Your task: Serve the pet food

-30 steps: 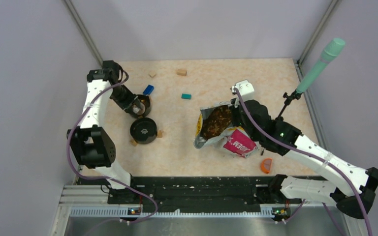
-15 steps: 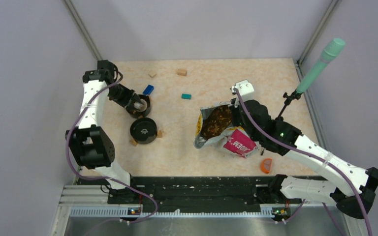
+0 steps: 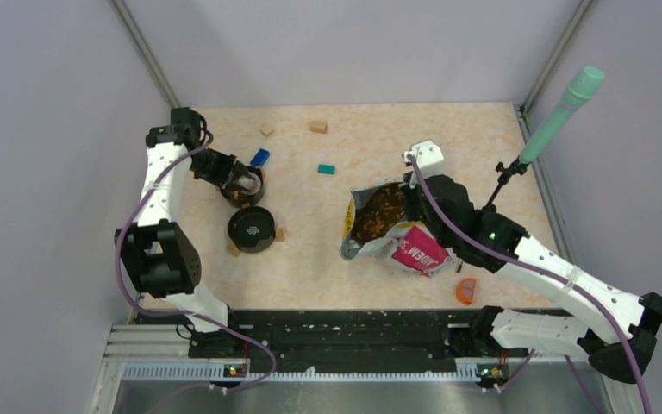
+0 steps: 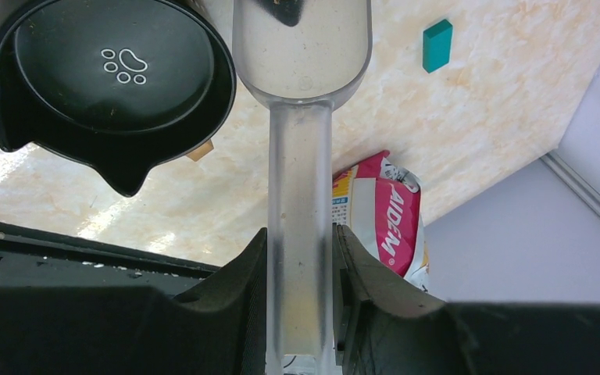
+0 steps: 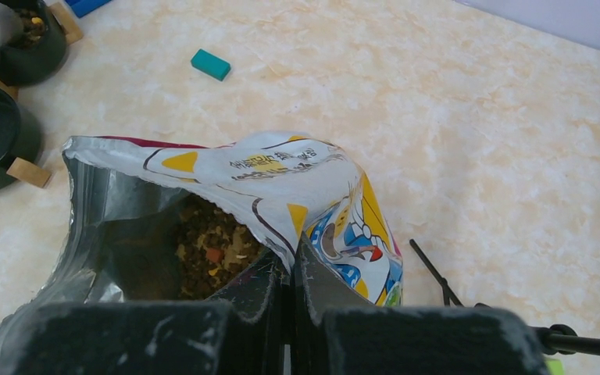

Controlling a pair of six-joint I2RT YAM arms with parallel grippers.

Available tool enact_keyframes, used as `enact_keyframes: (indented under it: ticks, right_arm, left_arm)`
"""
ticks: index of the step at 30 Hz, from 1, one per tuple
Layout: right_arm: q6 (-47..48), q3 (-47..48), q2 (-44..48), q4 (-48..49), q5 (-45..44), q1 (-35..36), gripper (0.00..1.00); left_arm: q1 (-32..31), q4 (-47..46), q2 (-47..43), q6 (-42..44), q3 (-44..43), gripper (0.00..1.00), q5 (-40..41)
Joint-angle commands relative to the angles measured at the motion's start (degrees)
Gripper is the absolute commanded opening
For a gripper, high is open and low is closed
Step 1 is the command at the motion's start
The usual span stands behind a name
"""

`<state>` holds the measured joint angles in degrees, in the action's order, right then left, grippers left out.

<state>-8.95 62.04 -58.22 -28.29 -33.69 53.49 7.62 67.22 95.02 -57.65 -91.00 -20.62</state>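
Brown pet food (image 5: 207, 258) heaped inside open bag (image 5: 281, 176); bag lies mid-table, mouth facing left side. More kibble in far black bowl (image 3: 261, 184). My right gripper (image 5: 291, 273) pinches bag rim, fingers closed tight on foil. My left gripper (image 4: 300, 254) clamps handle of clear scoop (image 4: 301, 70); scoop cup over far bowl, looks empty. Paw-print bowl (image 4: 117, 70) just beside it, wooden blocks (image 3: 280, 234) touching its edge. Teal block (image 3: 326, 169) lies between bowls and bag; blue block (image 3: 259, 157) near far bowl.
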Motion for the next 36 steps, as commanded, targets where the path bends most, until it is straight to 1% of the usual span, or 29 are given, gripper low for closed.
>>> enact_keyframes:
  ticks: [1,12,16,20,24,30,34,36]
  right_arm:
    - [1.71,2.06,0.69,4.82,-3.52,0.18,0.0]
    - [2.0,1.92,0.19,5.57,-3.44,0.13,0.0]
    - [2.0,1.65,0.21,5.88,-3.32,0.17,0.0]
    - [1.99,1.31,0.59,5.94,-3.55,0.17,0.0]
    - [1.87,0.69,1.48,5.96,-4.45,0.12,0.0]
    - [1.43,0.22,2.28,5.62,-5.35,0.24,0.0]
    - [1.48,-0.24,2.49,6.24,-5.45,0.15,0.0]
    - [1.53,-0.25,2.47,6.48,-5.2,0.23,0.0]
  left_arm:
    - [0.38,0.24,-4.12,-1.22,-0.11,0.0,-1.27]
    - [0.47,-1.66,-9.07,-3.7,1.69,0.0,-1.9]
    - [0.55,-5.48,-9.47,-4.92,4.7,0.0,-2.76]
    - [0.8,-7.22,-8.2,-5.31,7.41,0.0,-2.87]
    - [0.86,-9.45,-8.23,-5.76,10.25,0.0,-5.02]
    - [0.91,-5.7,-12.29,-2.09,6.38,0.0,0.42]
    - [0.91,-5.67,-12.52,0.65,9.9,0.0,1.14]
    - [0.84,-4.98,-12.22,1.66,11.41,0.0,0.21]
